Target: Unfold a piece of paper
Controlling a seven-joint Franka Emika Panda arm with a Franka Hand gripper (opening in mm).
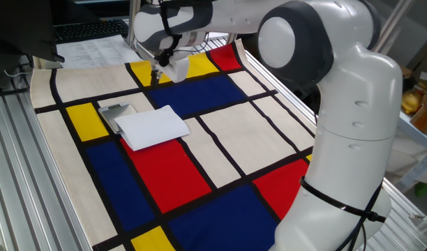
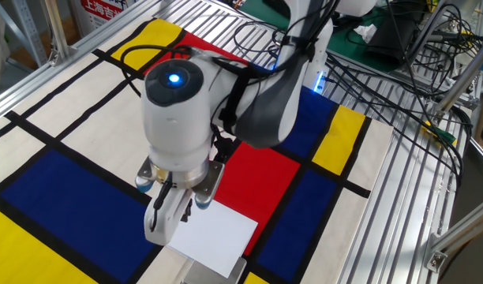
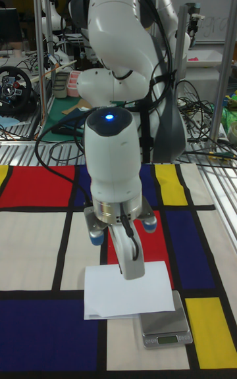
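White robot arm reaches over table covered by cloth of red, blue, yellow and cream blocks with black lines. Piece of paper, white, folded, lies flat on cloth, one edge overlapping small grey digital scale. Gripper is held above cloth beside paper, nothing gripped; finger spacing cannot be told. Printed sheets seen at far edge.
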